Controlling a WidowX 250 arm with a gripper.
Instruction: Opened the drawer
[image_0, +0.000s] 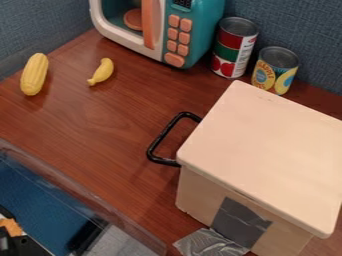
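No print clearly readable, tiny digits on the toy microwave's (206, 32) display (182, 3), small label lettering on the tomato can (229, 54) and pineapple can (272, 71), far right

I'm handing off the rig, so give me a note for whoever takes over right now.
Claw: not on the handle; nothing grips it.
Job's things: the pale box stands on the table, its black handle sticking out on the side toward the toy banana.
Done: no sign of opening. The drawer looks shut, though its front is hidden below the box's top, so I can't be sure.
Left: likely the whole pull, outward by the handle. The table beside the handle looks free enough for it.
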